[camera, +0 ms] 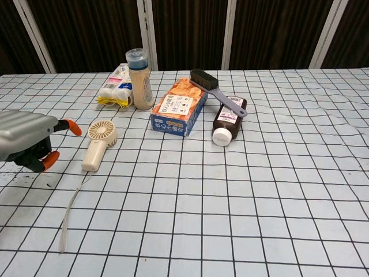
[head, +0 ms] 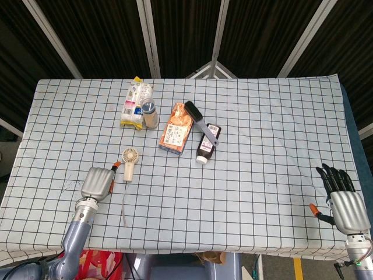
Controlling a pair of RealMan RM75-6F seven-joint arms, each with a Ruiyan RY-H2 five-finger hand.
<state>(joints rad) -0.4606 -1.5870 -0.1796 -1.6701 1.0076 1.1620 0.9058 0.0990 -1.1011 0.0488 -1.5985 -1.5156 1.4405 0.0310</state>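
My left hand (head: 98, 182) hovers over the checked cloth just left of a cream hand-held fan (head: 129, 163). In the chest view the left hand (camera: 26, 141) shows its orange fingertips (camera: 72, 127) spread apart, a short gap from the fan (camera: 98, 144), with nothing in it. The fan's cord (camera: 69, 213) trails toward the front edge. My right hand (head: 342, 201) lies open at the table's front right corner, fingers spread, far from every object; the chest view does not show it.
Behind the fan stand a blue-capped bottle (camera: 140, 79) and a white packet (camera: 114, 86). An orange box (camera: 180, 107), a grey brush (camera: 216, 91) lying across it and a dark bottle (camera: 228, 118) on its side sit mid-table.
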